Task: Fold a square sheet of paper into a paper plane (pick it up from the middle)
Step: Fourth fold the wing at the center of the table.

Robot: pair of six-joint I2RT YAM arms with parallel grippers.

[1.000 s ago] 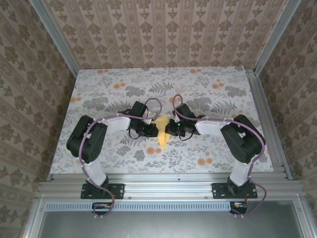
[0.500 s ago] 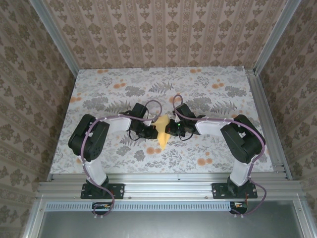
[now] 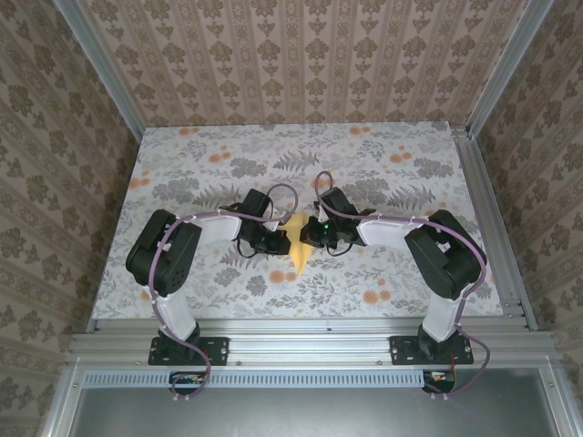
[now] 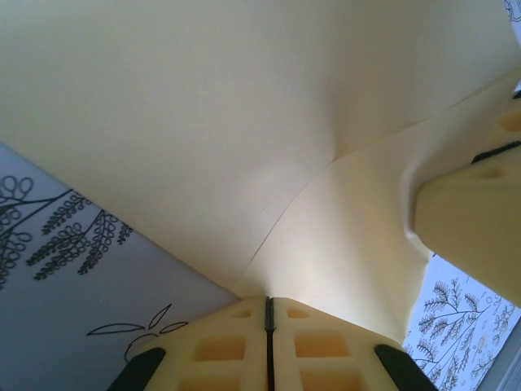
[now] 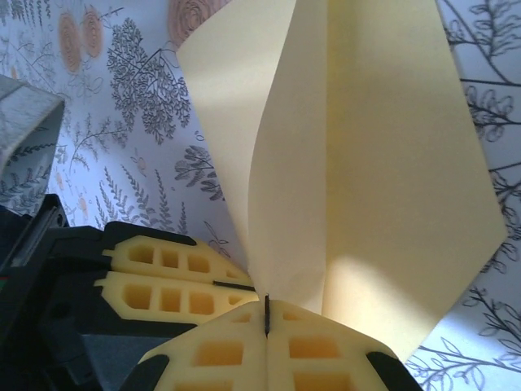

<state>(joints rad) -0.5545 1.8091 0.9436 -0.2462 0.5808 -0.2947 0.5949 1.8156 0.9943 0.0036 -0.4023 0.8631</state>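
The mustard-yellow sheet of paper [image 3: 297, 248] is folded into a slim pointed shape and hangs between both grippers over the middle of the table, its tip toward the near edge. My left gripper [image 3: 281, 238] is shut on its left side, and in the left wrist view the closed gripper [image 4: 269, 303] pinches the creased paper [image 4: 203, 122]. My right gripper [image 3: 310, 233] is shut on the right side. In the right wrist view that gripper [image 5: 266, 308] clamps the paper [image 5: 391, 179] where two flaps meet. The two grippers sit almost touching each other.
The table [image 3: 410, 182] wears a grey leaf-print cloth with small orange flower prints [image 3: 275, 276]. Patterned walls close it in on three sides, and aluminium rails [image 3: 492, 218] run along the right and near edges. Both arms' elbows stand out toward the table's sides.
The right gripper has shifted slightly left and away from the near edge, closer to the left gripper. The paper between them looks narrower. The left arm's elbow moved a little right.
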